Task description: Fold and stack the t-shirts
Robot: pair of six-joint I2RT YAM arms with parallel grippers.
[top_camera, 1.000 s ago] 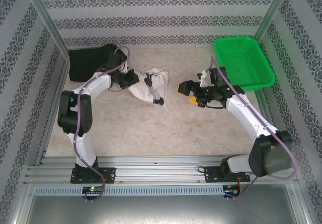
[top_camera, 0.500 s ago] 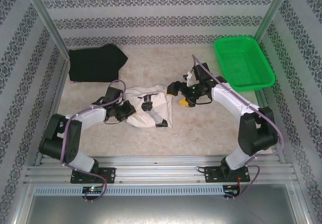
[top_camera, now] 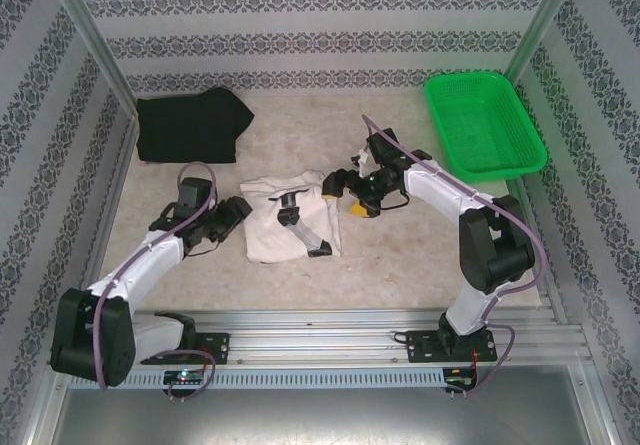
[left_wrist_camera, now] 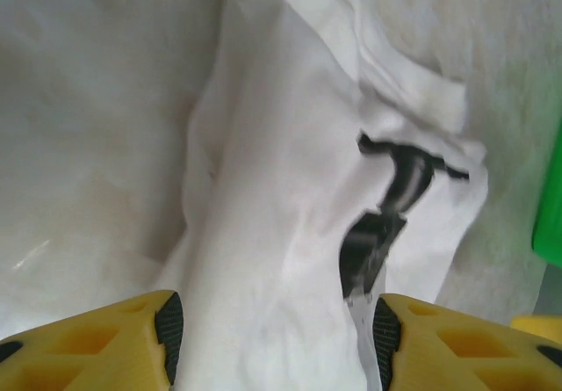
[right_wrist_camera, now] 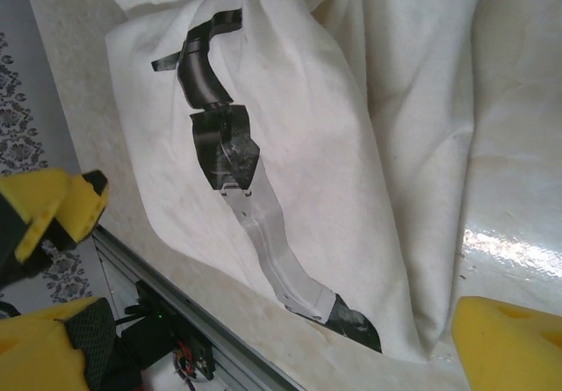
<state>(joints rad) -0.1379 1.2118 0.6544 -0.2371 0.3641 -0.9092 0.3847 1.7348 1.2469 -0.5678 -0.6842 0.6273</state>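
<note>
Cream cotton sits centre stage: the cream t-shirt [top_camera: 285, 227] lies mid-tabletop [top_camera: 400, 255], print side up, rumpled and not yet squared off. The black t-shirt [top_camera: 190, 127] waits in the far left corner, well apart, and the green basket [top_camera: 485, 125] sits far right.

The left claw [top_camera: 238, 211] hovers just beside the shirt's left edge, fingers apart. Its wrist view shows cloth [left_wrist_camera: 263, 215] running out ahead of the two yellow tips, and nothing is pinched. The right claw [top_camera: 340, 185] hangs wide open at the shirt's right side, near the top corner, holding nothing.

By my read this is the lay-out step, with the shirt already folded. Next they likely need a pinch on each side edge, a pull to flatten the wrinkles, then any further fold.

Compared with a second ago, the shirt was a bunched heap farther back, close to the black one, with the left claw on it. Now it is dragged forward and spread wider, the left claw has opened, and the right arm has moved in only a little.
</note>
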